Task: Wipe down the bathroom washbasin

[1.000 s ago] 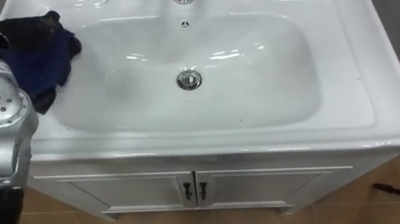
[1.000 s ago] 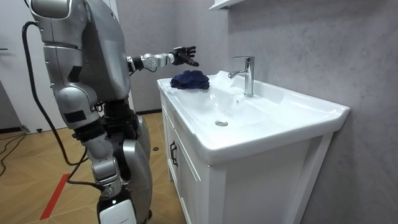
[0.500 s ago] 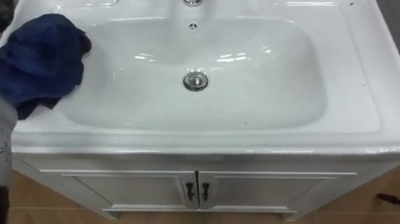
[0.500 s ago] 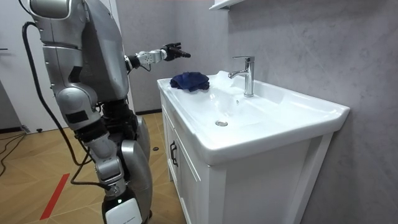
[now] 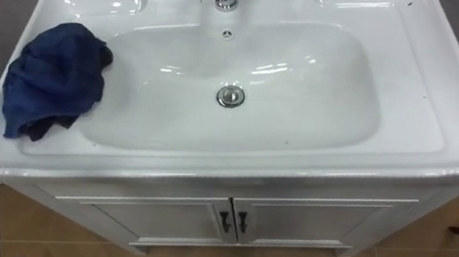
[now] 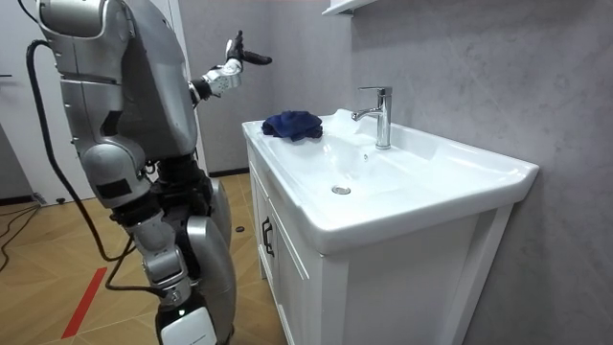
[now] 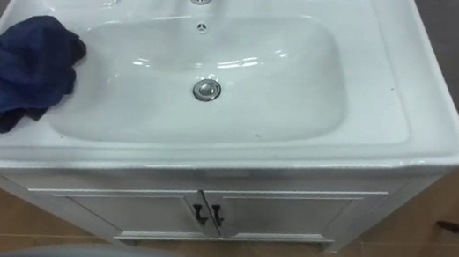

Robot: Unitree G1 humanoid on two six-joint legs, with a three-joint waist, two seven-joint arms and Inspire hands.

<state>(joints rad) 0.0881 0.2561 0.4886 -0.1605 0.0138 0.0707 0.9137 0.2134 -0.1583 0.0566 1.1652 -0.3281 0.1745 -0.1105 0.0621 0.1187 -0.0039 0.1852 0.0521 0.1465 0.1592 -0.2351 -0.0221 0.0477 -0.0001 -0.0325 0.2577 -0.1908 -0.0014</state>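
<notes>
My left hand [image 6: 236,61] hangs open and empty in the upper left. The blue cloth [image 6: 292,124] sits down-right of it on the rim of the basin [image 5: 442,130].

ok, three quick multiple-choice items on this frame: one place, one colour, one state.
1. Where does the cloth lie on the basin?
A. down in the middle of the bowl
B. on the left rim
C. hanging off the front edge

2. The cloth's colour?
A. white
B. red
C. dark blue

3. The left hand is:
A. up in the air, open, empty
B. shut on the cloth
C. flat in the bowl

Answers:
1 B, it sits bunched on the left rim.
2 C, it is dark blue against the white basin.
3 A, the room view shows it above the basin's level, fingers straight.
</notes>
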